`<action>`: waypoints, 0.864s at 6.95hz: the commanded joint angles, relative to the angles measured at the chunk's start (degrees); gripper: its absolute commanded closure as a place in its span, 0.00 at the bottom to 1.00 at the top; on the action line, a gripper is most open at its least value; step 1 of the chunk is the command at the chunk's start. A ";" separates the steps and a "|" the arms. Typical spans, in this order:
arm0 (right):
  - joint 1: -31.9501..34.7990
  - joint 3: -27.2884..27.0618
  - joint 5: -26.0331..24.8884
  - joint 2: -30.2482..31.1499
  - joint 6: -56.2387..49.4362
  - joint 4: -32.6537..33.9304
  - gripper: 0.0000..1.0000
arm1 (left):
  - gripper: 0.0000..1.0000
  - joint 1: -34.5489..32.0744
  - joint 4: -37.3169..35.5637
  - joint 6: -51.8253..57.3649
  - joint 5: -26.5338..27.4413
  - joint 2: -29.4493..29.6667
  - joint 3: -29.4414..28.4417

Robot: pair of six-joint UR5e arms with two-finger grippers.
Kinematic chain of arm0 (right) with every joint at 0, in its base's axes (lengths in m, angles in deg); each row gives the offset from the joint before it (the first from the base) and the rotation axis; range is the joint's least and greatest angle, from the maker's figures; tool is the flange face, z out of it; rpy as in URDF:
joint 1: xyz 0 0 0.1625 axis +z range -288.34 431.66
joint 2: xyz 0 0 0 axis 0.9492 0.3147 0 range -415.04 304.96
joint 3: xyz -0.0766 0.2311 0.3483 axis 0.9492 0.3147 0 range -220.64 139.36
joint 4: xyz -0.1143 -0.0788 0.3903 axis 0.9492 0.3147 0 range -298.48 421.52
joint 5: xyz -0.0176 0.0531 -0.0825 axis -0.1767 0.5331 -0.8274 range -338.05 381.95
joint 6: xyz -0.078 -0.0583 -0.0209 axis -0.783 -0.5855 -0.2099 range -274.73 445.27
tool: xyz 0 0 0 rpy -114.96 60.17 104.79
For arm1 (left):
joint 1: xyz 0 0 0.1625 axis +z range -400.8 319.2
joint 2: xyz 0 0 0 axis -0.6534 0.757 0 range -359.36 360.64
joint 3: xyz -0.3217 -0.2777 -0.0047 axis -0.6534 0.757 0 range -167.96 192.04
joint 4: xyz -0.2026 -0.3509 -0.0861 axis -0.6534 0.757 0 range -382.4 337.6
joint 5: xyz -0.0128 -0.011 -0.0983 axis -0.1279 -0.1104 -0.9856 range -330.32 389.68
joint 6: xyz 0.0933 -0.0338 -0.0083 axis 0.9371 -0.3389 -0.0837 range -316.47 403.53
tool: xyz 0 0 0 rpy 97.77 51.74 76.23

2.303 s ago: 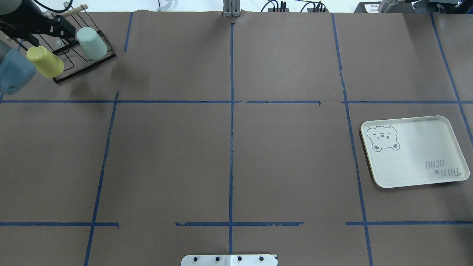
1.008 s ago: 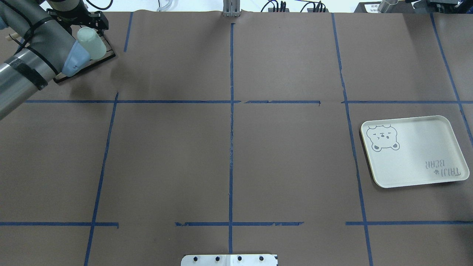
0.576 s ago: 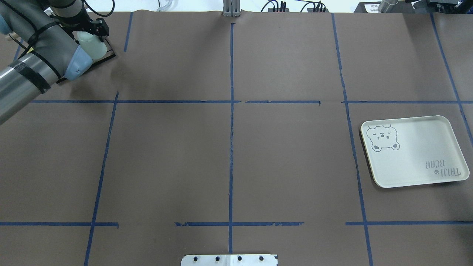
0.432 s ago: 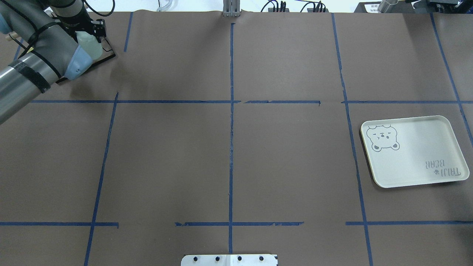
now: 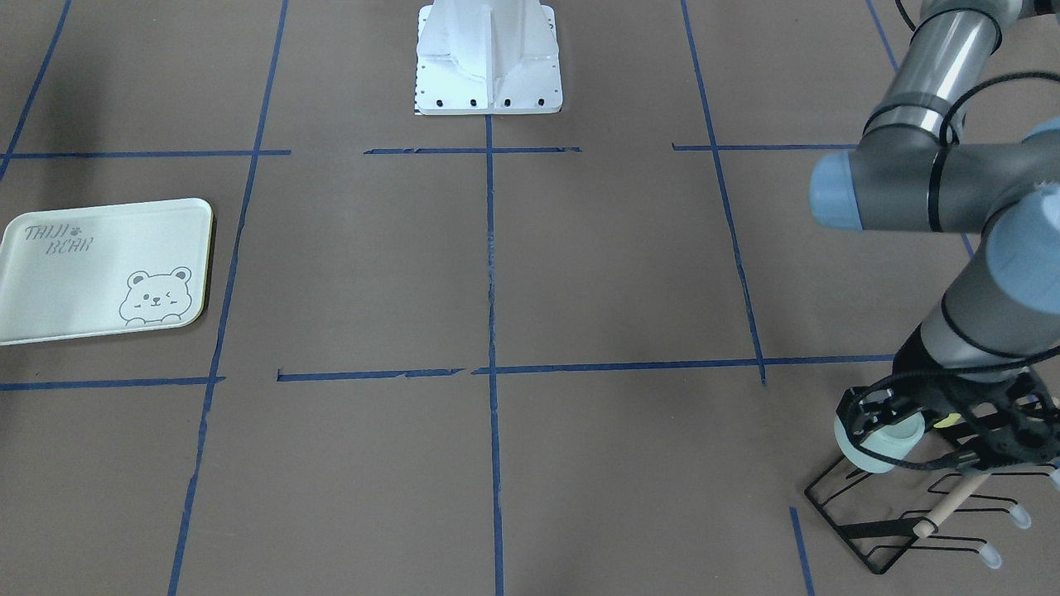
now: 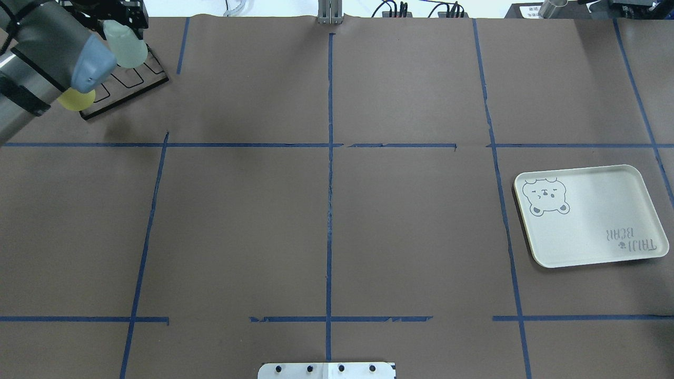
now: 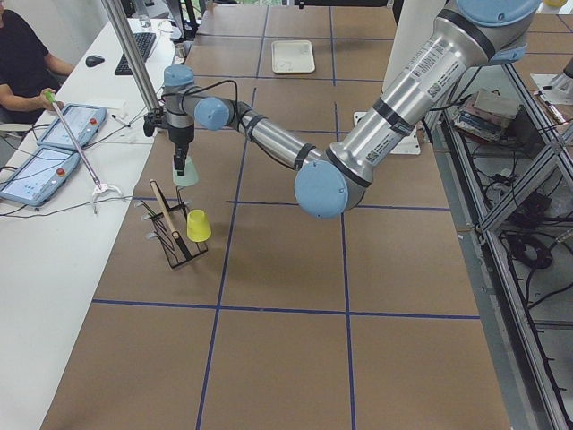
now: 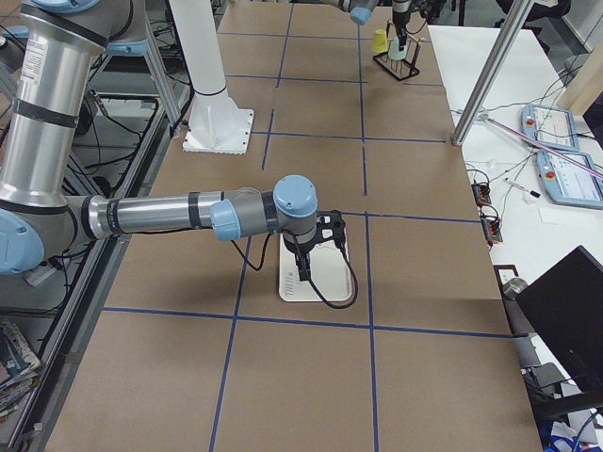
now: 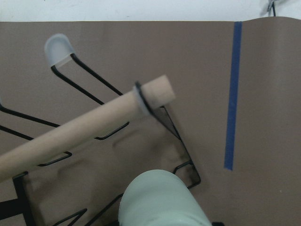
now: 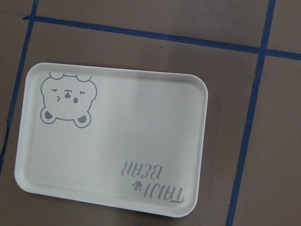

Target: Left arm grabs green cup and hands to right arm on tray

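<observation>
Where it hangs above the wire rack (image 5: 879,527), the left pincer (image 5: 884,424) clamps the green cup (image 5: 876,452) between its jaws.

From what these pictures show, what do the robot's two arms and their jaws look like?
The two look alike. The left arm is silver tubes with grey joints, round light-blue caps, a white label printed in black, and black cables strapped along it. The right arm has the same tubes and caps, with a black cable looping at its wrist. The jaws on both are black.
</observation>
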 commanded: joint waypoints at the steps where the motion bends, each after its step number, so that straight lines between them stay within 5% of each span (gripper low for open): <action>1: -0.34 0.02 0.00 -0.25 0.09 -0.03 0.00 | 1.00 -1.01 -11.21 0.14 -0.43 -3.23 17.43; 3: -5.49 -2.33 -0.26 -1.30 8.97 -2.20 0.00 | 1.00 2.74 -10.62 -3.52 -0.96 -3.42 20.28; 6: -19.90 -2.61 -1.41 -6.92 45.07 -23.24 0.00 | 1.00 16.42 -7.39 -29.30 -0.96 -3.51 30.03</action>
